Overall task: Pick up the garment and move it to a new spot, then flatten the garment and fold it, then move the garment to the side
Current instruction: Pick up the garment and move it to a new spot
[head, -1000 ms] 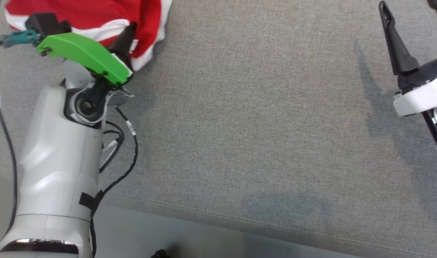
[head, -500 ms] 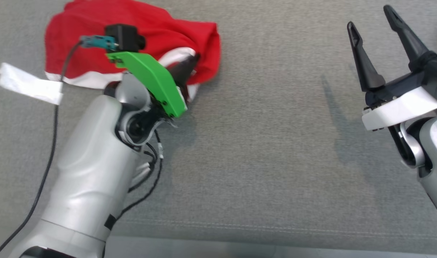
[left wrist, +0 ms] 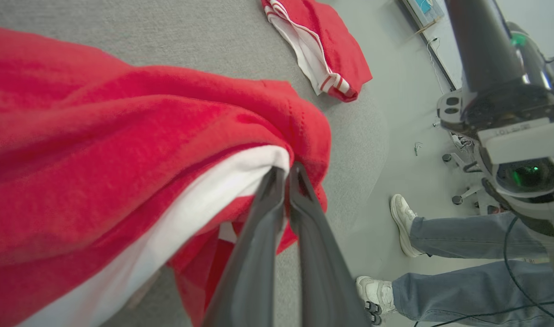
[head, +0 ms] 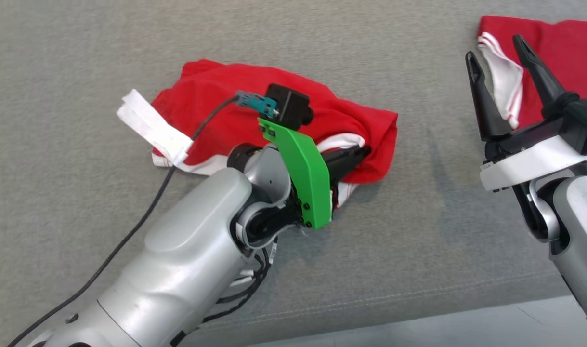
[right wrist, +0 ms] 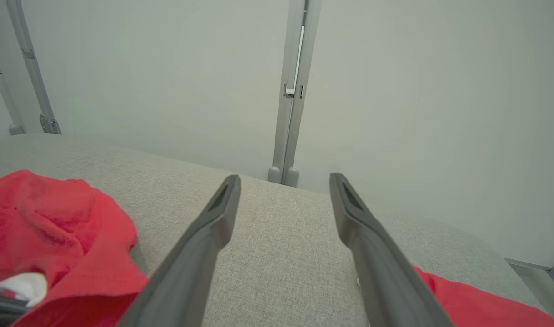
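Observation:
The garment (head: pixel 216 96) is red with white trim and lies bunched on the grey cloth surface (head: pixel 418 241) in the head view. My left gripper (head: pixel 365 152) is shut on its right-hand edge, beside the white band. The left wrist view shows both dark fingers pressed together on that fold, the gripper (left wrist: pixel 283 170) pinching red cloth and white trim of the garment (left wrist: pixel 122 159). My right gripper (head: pixel 495 48) stands open at the upper right, above the surface, with nothing between its fingers. In the right wrist view the gripper (right wrist: pixel 283 179) is spread wide, with the garment (right wrist: pixel 54 218) to its left.
A second red garment with white stripes (head: pixel 563 43) lies at the far right behind my right gripper, and also shows as a folded red garment (left wrist: pixel 331 50). A person's legs and white shoes (left wrist: pixel 440 236) stand on the floor beyond the surface's edge. A white tape tag (head: pixel 151 125) hangs on my left arm's cable.
The whole head picture has shifted, so the camera has moved; the second garment has come into view at the right. My left gripper has stayed shut on the garment and my right has stayed open.

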Tool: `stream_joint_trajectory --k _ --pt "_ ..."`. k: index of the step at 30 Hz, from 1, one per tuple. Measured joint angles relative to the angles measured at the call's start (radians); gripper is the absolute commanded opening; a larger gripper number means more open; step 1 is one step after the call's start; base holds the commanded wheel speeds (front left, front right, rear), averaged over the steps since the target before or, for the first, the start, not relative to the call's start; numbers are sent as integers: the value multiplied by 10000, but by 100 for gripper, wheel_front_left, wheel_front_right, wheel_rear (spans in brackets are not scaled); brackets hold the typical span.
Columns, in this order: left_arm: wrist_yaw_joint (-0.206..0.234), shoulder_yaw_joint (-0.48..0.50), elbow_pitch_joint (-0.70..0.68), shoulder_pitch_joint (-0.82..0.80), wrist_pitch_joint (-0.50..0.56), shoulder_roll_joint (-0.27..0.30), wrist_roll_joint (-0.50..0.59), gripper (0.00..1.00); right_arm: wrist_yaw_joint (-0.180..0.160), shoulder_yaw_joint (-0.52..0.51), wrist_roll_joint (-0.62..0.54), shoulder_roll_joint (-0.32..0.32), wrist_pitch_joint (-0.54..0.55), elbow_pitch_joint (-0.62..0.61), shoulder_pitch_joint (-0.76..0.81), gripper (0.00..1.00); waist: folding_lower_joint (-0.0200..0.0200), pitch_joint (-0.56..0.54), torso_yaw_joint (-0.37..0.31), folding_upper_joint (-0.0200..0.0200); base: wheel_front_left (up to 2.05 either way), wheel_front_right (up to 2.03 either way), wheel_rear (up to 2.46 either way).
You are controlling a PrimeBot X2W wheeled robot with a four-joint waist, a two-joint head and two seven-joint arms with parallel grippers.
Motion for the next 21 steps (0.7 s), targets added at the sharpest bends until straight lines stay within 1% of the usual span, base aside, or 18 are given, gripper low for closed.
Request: stream_joint_trajectory --k 3,7,8,9,10,11,12,14,18,21 --pt "314 -453 -150 3 -174 23 -201 0 -8 12 0 176 -2 8 126 100 0 -73 -439 0 0 0 0" --pt "844 -771 -67 6 -520 46 -293 0 -8 178 0 458 -86 25 158 100 0 -142 -1022 0 0 0 0" --pt "999 -825 15 6 -612 52 -293 2 -8 253 0 541 -86 31 158 100 0 -154 -1170 0 0 0 0" --pt "1110 -880 107 6 -704 63 -293 29 -8 345 0 621 -86 36 157 100 0 -164 -1315 0 0 0 0" --pt "1271 -888 219 6 -819 63 -290 48 -6 445 0 690 -86 58 156 100 0 -171 -1460 0 0 0 0" --pt "1388 -892 351 4 -924 67 -253 100 6 552 0 761 -86 92 151 100 0 -177 -1610 0 0 0 0" --pt "1499 -901 489 4 -1007 75 -186 100 23 648 0 836 -88 138 133 100 0 -182 -1754 0 0 0 0" --pt "1638 -865 711 5 -1208 82 -115 100 180 836 0 974 -90 226 62 100 0 -192 -2045 0 0 0 0" --pt "1649 -1009 761 9 -1302 119 -215 100 215 857 0 1045 -119 408 21 100 0 -221 -2454 0 0 0 0" --pt "1649 -1381 642 12 -1390 111 -343 100 224 836 0 978 -176 606 22 100 0 -312 -2725 0 0 0 0"
